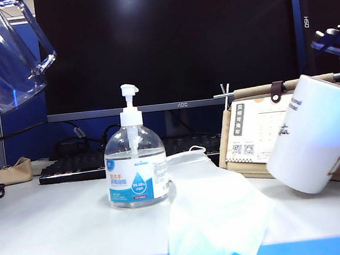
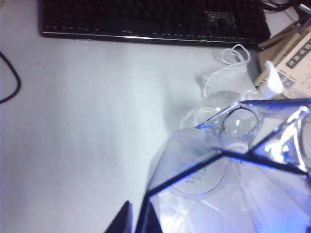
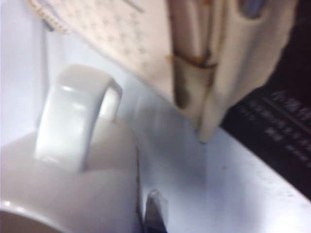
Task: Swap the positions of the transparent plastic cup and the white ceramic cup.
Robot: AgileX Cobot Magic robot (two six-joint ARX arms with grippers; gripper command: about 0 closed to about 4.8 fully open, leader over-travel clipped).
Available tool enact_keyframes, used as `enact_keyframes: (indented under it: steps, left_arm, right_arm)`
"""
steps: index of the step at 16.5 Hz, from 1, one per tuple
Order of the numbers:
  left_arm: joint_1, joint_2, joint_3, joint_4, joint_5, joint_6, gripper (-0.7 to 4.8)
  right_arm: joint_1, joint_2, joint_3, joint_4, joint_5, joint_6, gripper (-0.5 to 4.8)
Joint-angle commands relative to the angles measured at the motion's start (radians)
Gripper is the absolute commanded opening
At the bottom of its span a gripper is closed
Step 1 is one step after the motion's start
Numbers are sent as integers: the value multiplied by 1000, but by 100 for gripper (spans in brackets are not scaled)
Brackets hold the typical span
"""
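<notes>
A white tabletop (image 1: 46,226) stands before a dark monitor (image 1: 167,42), with a black keyboard (image 2: 146,19) at its rear edge. A pump bottle (image 1: 136,167) stands upright near the middle; a white face mask (image 1: 212,211) lies just beside it, draped to the front edge. A desk calendar (image 1: 253,134) stands behind on the right.

The transparent plastic cup (image 1: 1,54) is tilted in the air at upper left, well clear of the tabletop. The left hand (image 2: 138,221) is closed on the cup's wall; in the left wrist view the cup hangs above the pump bottle.

The white ceramic cup (image 1: 310,134) is tilted at the right, in front of the calendar. The right hand (image 3: 148,218) is closed on its rim, one finger (image 3: 154,208) outside the wall, handle (image 3: 73,121) facing away.
</notes>
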Motion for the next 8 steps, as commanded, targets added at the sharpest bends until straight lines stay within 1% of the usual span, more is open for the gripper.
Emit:
enact_keyframes:
  steps: [1, 3, 5, 6, 8]
  left_arm:
    - [0, -4, 34, 21, 83, 2, -6]
    - [0, -3, 77, 29, 126, 1, -6]
    - [-1, -1, 138, 55, 204, -2, -6]
    - [-2, 0, 164, 74, 224, -2, -6]
    - [-19, 23, 229, 95, 219, -9, -6]
  right_arm:
    - [8, -31, 64, 7, -56, -21, -2]
    - [20, -74, 118, -19, -38, -42, -2]
    - [20, -121, 191, -44, -17, -68, -2]
    - [20, -140, 238, -64, -13, -71, -2]
    - [18, -152, 326, -114, -7, -96, -2]
